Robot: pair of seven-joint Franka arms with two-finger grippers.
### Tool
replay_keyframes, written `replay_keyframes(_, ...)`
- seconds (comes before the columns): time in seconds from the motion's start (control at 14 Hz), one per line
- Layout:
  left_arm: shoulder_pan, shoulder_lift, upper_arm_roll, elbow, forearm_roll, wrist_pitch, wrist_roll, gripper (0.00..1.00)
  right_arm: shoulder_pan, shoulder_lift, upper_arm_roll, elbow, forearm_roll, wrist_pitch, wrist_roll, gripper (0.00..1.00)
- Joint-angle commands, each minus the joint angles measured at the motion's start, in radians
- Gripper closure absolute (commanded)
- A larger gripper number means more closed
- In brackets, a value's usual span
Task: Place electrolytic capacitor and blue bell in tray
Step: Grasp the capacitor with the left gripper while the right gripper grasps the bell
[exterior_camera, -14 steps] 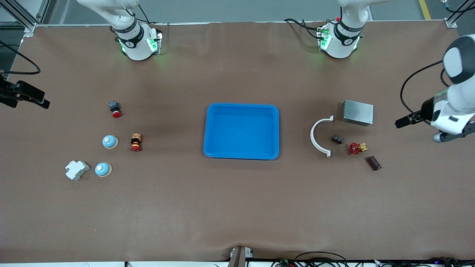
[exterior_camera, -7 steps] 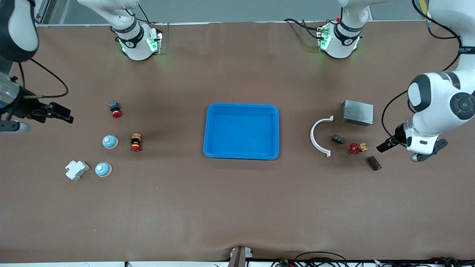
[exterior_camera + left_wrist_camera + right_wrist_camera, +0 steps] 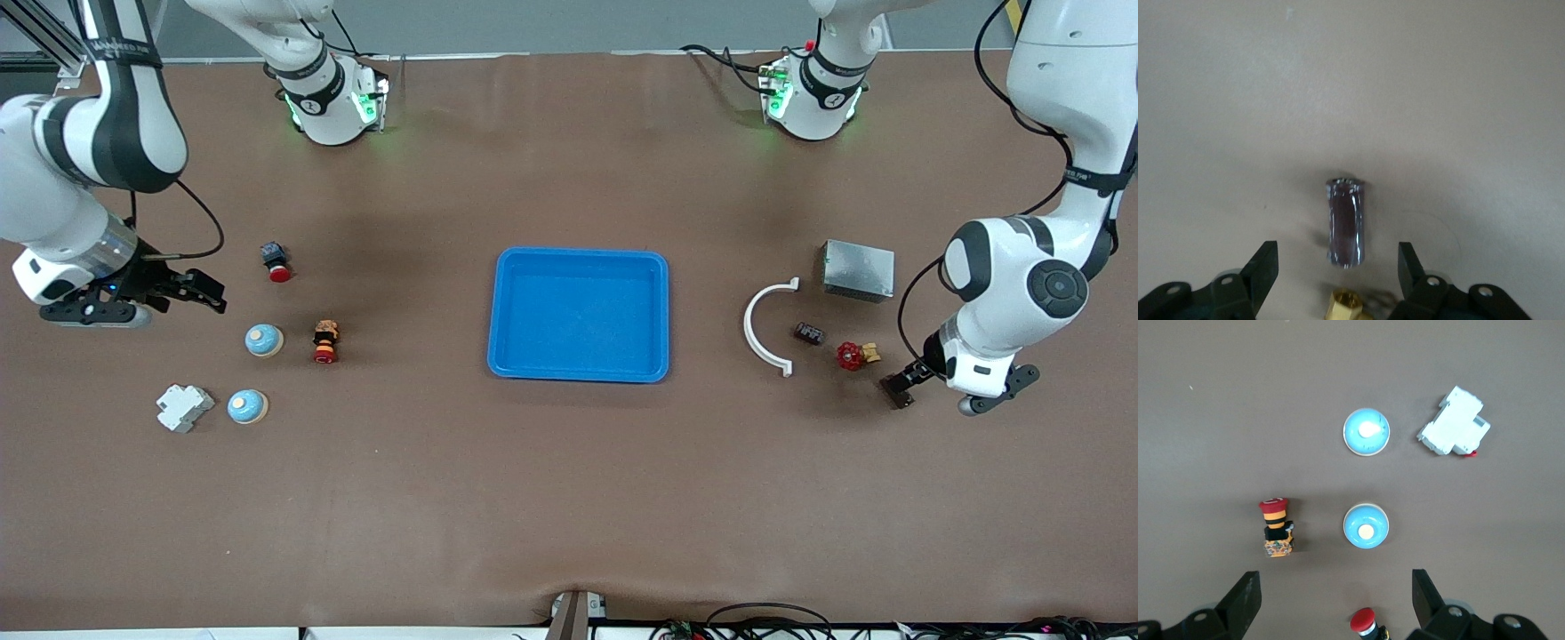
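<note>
Front view: blue tray [image 3: 578, 315] sits mid-table, empty. Left gripper [image 3: 900, 388] hangs low over the dark capacitor [image 3: 898, 396] toward the left arm's end. Right gripper [image 3: 200, 293] hovers near two blue bells [image 3: 264, 340].
Left wrist view: fingers [image 3: 1265, 270] stand apart either side of the capacitor [image 3: 1345, 221], not touching.
Right wrist view: right gripper [image 3: 1331, 600] wide, nothing held; bell [image 3: 1365, 526] ahead.
Risk: the round capacitor may roll away if one finger touches first; brass valve [image 3: 1343, 305] crowds the grip.

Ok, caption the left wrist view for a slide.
Left gripper open, its fingers either side of a dark capacitor lying on the table.
</note>
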Motion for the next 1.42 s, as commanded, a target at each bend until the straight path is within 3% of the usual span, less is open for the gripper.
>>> replay_keyframes(0.0, 0.002, 0.053, -0.003, 0.035, 0.043, 0.036, -0.006, 0.21, -0.026, 0.036, 0.008, -0.026, 0.012, 0.061, -0.049, 0.00)
replay_keyframes(0.36, 0.010, 0.096, -0.003, 0.033, 0.072, 0.074, -0.006, 0.31, -0.066, 0.172, 0.008, -0.041, 0.012, 0.184, -0.095, 0.00)
replay_keyframes(0.71, 0.010, 0.085, -0.003, 0.015, 0.075, 0.080, -0.003, 1.00, -0.073, 0.269, 0.009, -0.050, 0.013, 0.275, -0.097, 0.00)
replay_keyframes(1.0, 0.009, 0.030, -0.003, 0.015, 0.075, 0.041, 0.050, 1.00, -0.072, 0.319, 0.011, -0.053, 0.013, 0.299, -0.097, 0.00)
replay_keyframes(1.35, -0.001, -0.111, -0.046, 0.024, 0.072, -0.176, 0.028, 1.00, -0.061, 0.381, 0.015, -0.053, 0.015, 0.357, -0.085, 0.00)
